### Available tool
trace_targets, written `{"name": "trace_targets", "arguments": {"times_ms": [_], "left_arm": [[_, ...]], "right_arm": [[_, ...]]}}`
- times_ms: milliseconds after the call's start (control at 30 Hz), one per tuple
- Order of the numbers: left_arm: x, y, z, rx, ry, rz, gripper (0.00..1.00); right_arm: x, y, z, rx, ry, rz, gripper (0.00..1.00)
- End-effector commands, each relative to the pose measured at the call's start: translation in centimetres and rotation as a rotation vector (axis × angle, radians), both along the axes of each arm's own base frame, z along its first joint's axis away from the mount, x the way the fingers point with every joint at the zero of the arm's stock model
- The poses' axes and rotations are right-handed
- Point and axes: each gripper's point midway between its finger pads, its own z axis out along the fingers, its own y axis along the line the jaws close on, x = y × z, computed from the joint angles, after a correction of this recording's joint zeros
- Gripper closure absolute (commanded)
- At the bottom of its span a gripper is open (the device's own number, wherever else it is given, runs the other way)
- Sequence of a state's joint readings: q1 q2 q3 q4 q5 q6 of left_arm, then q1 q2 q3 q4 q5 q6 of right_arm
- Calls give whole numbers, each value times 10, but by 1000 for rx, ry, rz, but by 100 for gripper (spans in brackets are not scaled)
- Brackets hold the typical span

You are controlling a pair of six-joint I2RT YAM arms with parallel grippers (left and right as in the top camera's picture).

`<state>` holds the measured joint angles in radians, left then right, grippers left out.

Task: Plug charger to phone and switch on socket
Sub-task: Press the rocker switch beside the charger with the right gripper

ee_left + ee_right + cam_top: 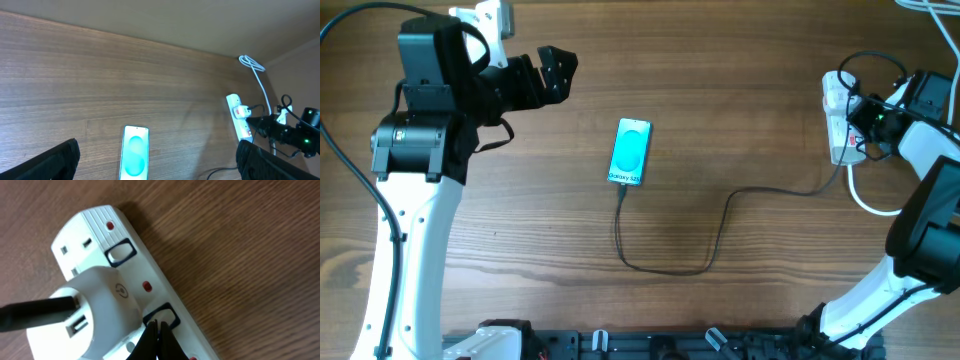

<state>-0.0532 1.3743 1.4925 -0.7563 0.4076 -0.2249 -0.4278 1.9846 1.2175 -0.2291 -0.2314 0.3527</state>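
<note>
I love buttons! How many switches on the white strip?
2: one black-framed white switch near the white power strip's end, another at the right gripper's tips. More may be hidden.

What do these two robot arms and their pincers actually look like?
Both have white tubular links with chunky black joints: left arm, right arm. A black cable runs along the left one. The left gripper and right gripper are black; the right's fingers taper to thin tips.
</note>
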Motion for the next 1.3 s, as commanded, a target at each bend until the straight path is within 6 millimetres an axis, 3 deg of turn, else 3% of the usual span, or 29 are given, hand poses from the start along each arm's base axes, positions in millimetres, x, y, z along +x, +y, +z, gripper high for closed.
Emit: {"name": "trace_targets", "arguments": {"times_ms": [0, 767, 1267], "left_arm": [[0, 2, 2, 14, -11, 7, 0], [0, 2, 2, 14, -11, 7, 0], [0, 2, 2, 14, -11, 7, 0]], "right_arm": [[2, 5, -7, 60, -7, -18, 96], [-2, -5, -11, -7, 12, -28, 96], [-2, 8, -13, 16, 14, 27, 96]]}}
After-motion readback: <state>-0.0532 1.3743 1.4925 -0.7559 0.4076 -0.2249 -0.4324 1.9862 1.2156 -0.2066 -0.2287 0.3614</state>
